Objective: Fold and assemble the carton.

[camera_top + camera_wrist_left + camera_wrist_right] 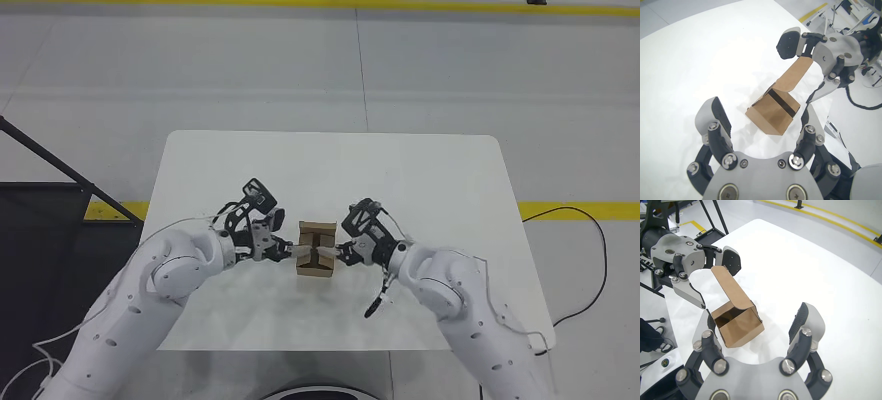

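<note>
Between both grippers, carton point(314, 250) sits on table point(420, 170), one flap point(730, 287) standing up, top unclosed. Left gripper point(762, 106) at carton's left side. Both jaws spread wide, gripping nothing. Risks: light carton skids under one-sided push; uneven squeeze crushes walls; flap bends off crease or springs back.

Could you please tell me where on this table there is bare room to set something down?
The far half of the table, beyond the carton to the back edge, is bare. It is crowded at the near middle, where the left gripper and right gripper flank the carton, jaws open.
</note>
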Controlling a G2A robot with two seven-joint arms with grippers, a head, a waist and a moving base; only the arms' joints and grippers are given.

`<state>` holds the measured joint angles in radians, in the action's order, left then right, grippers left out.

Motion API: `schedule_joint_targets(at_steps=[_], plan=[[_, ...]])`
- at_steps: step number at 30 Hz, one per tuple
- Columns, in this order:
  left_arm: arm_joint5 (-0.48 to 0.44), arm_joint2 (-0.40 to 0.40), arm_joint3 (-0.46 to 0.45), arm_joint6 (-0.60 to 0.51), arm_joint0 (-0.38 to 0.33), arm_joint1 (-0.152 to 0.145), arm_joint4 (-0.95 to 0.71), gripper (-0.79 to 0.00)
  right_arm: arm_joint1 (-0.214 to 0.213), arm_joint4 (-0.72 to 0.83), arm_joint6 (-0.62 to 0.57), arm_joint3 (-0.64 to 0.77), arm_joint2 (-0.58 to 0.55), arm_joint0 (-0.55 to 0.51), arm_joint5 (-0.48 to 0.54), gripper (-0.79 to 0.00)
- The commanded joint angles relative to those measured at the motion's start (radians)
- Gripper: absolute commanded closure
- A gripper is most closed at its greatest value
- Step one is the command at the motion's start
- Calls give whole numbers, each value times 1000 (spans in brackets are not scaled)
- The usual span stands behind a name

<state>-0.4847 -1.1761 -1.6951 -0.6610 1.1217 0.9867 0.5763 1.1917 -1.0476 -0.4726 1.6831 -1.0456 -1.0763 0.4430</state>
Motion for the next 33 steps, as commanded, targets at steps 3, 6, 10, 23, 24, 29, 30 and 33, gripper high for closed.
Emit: schedule_joint_targets(at_steps=[3, 6, 10, 23, 24, 29, 30, 33], plan=[[-40, -3, 50, -21, -22, 0, -65, -785, 1, -64, 82, -33, 5, 6, 19, -785], [-5, 24, 62, -36, -42, 6, -44, -785, 4, -87, 139, -58, 12, 15, 17, -785], [45, 62, 74, -29, -66, 16, -16, -785, 7, -115, 183, -78, 17, 18, -3, -785], [84, 140, 156, -22, -137, 43, -18, -785, 1, -122, 221, -89, -20, -4, 31, -785], [88, 145, 158, -18, -140, 45, -15, -785, 0, -121, 228, -87, -26, -8, 31, -785], [89, 160, 175, -8, -149, 51, -16, -785, -2, -126, 230, -75, -36, -20, 38, -785], [89, 162, 177, -8, -151, 53, -16, -785, -2, -126, 227, -74, -36, -20, 37, -785], [91, 169, 185, -9, -157, 56, -17, -785, 1, -124, 218, -79, -29, -12, 36, -785]])
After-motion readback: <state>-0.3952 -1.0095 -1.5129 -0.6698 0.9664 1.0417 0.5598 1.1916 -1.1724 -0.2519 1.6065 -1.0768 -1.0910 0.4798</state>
